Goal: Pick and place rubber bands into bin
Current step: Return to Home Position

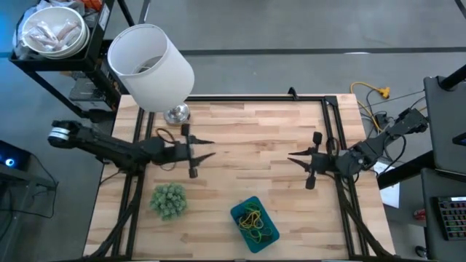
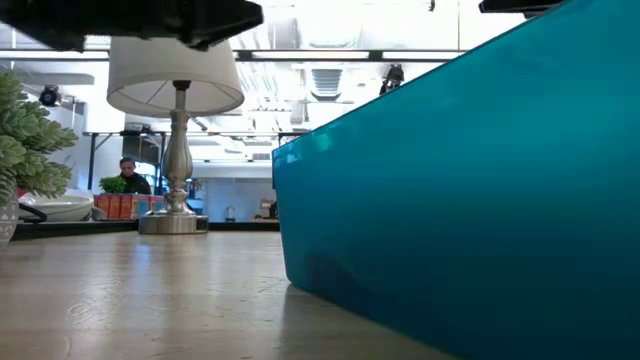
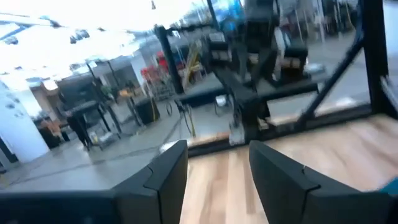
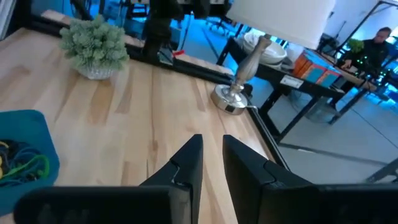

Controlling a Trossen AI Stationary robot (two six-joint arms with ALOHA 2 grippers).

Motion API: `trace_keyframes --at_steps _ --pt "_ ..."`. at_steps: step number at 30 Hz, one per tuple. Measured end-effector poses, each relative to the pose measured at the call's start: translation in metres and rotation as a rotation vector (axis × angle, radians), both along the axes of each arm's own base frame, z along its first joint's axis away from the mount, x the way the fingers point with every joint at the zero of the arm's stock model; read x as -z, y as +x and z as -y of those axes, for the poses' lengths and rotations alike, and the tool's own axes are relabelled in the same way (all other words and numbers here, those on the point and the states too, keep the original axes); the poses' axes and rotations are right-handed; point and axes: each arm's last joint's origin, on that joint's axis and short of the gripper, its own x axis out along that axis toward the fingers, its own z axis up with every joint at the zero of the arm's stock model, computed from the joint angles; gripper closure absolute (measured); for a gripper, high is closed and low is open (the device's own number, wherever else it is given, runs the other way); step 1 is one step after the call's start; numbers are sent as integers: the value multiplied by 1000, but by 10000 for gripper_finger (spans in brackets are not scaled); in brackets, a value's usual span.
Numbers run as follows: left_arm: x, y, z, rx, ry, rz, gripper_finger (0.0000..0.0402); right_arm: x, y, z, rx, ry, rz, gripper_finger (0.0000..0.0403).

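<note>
Spanning the high view, the wooden table [image 1: 247, 131] carries a white-shaded lamp [image 1: 151, 65] at its far left corner. The left gripper [image 1: 211, 148] hovers mid-table, fingers spread and empty. The right gripper [image 1: 291, 158] faces it, seemingly only narrowly parted, also empty. Near the front edge sits the bin [image 1: 268, 217], beside a fuzzy green plant [image 1: 168, 200], with the rubber bands [image 1: 254, 220] tangled inside the bin.

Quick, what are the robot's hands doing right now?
Left gripper: fingers open, holding nothing.
Right gripper: fingers open a crack, holding nothing.
</note>
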Motion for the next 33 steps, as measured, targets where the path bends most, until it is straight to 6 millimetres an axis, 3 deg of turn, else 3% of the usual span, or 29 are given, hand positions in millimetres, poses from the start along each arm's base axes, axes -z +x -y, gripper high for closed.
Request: trace_keyframes --at_steps 7,11,16,21,33 --pt "10 -24 -8 -19 -25 38 244 15 -32 23 -4 69 107 346" --pt "11 -28 -11 -29 -31 51 244 24 -52 38 -15 118 187 346" --pt "12 -26 -16 -20 -22 45 244 32 -72 47 -220 147 281 346" --pt "12 -26 -24 -18 -15 44 244 41 -87 56 -208 149 318 346" --pt "22 -27 -38 4 -20 12 244 44 -84 58 -153 198 320 346"
